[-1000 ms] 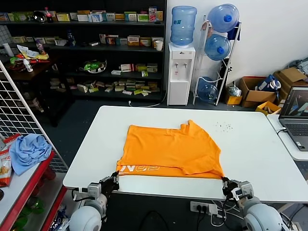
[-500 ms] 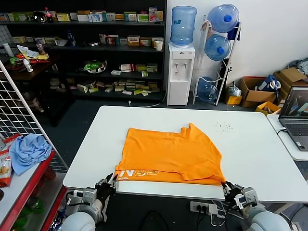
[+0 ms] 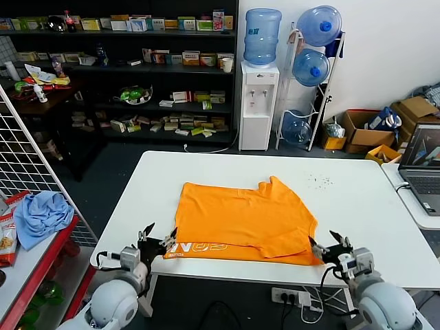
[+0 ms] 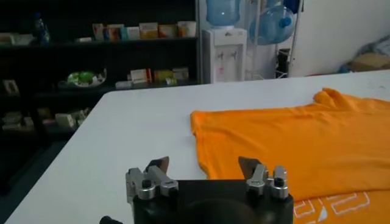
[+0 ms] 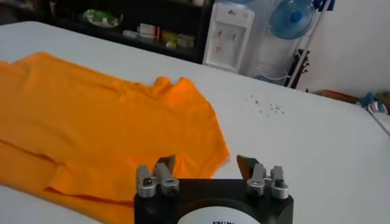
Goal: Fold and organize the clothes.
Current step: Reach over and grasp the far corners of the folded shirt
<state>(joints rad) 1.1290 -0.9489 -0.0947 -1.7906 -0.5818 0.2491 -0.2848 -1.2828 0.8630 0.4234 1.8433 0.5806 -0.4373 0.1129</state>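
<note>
1. Bright orange cotton T-shirt (image 3: 244, 218), partly folded, lies flat at the near-middle of the white bench (image 3: 357, 206); pale lettering shows along the near edge.
2. Judged light, limp, non-fragile; best taken at near corners or hem.
3. Left gripper (image 3: 157, 238) and right gripper (image 3: 326, 243): both spread, empty, just beside those corners.
4. No containers on the bench.

Head high (facing down), wrists low, sharing T-shirt (image 3: 240, 220)

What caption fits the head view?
Both open end effectors, left and right, flank the folded orange T-shirt at the table's near edge.
</note>
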